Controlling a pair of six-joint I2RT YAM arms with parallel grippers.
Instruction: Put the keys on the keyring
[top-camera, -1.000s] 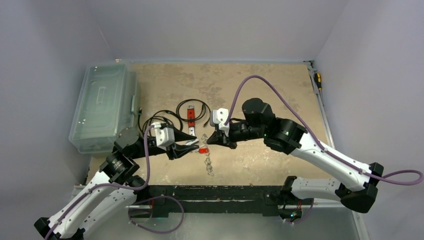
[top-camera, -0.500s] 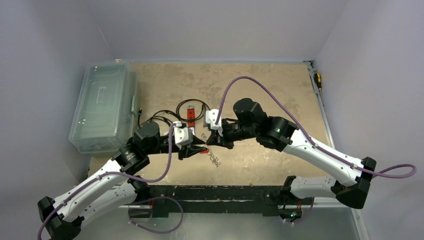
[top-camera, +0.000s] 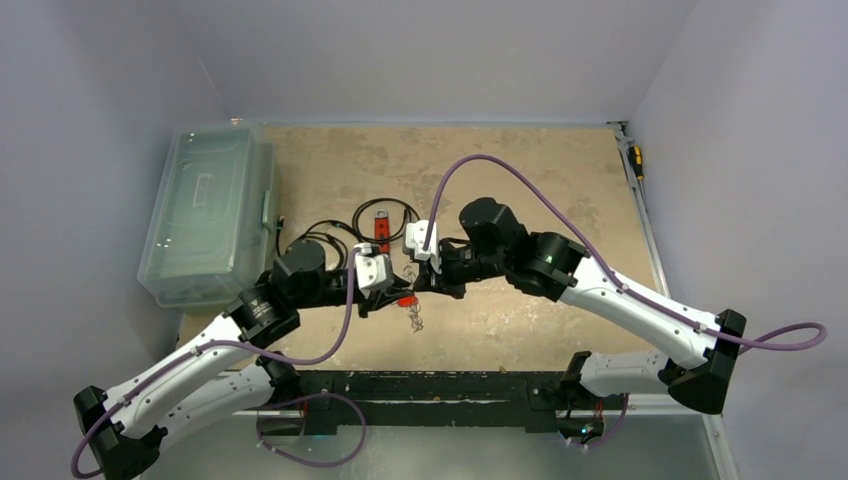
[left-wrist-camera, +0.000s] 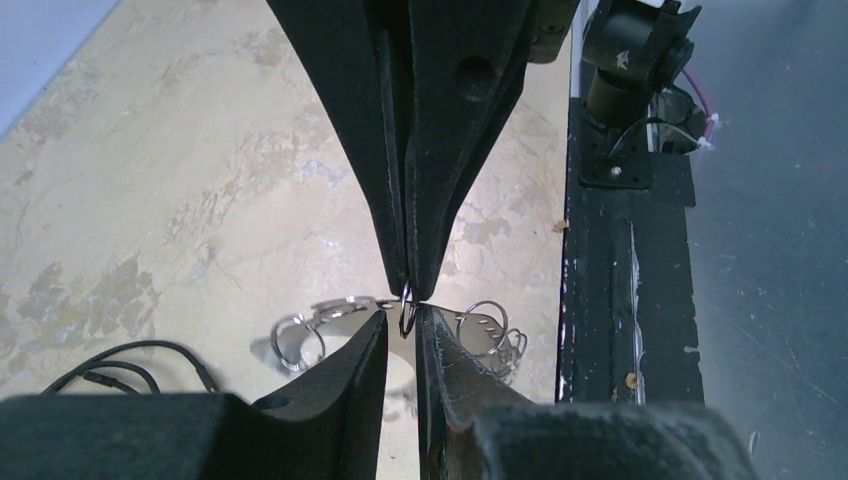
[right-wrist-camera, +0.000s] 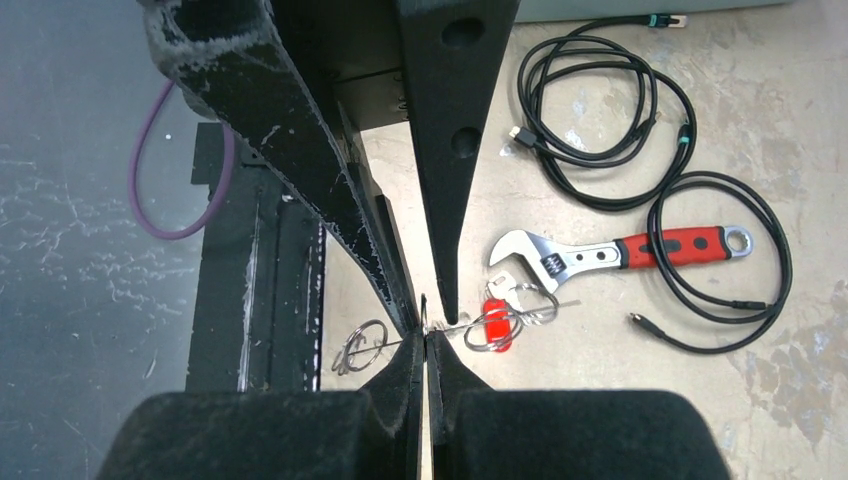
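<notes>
The keyring (right-wrist-camera: 540, 307) is a thin silvery wire held level well above the table. Small split rings (right-wrist-camera: 365, 345) hang on it; a red tag (right-wrist-camera: 495, 325) and a small silvery key (right-wrist-camera: 503, 290) lie on the table beneath it. From the top view the bunch (top-camera: 415, 318) dangles below both grippers. My right gripper (right-wrist-camera: 426, 335) is shut on the wire at its middle, where one small ring (left-wrist-camera: 405, 318) stands. My left gripper (left-wrist-camera: 404, 318) faces it tip to tip, jaws a narrow gap apart around that small ring. More rings (left-wrist-camera: 298, 338) hang on either side.
A red-handled wrench (right-wrist-camera: 600, 255) lies among black coiled cables (right-wrist-camera: 600, 120) just beyond the grippers. A clear plastic box (top-camera: 205, 215) stands at the table's left. The black front rail (top-camera: 430, 385) runs along the table's front edge. A screwdriver (top-camera: 635, 160) lies at the right edge.
My left arm has reached right to meet the right gripper, its jaws narrowing on the way. The right gripper has sunk slightly with the keyring, and the hanging rings have swung.
</notes>
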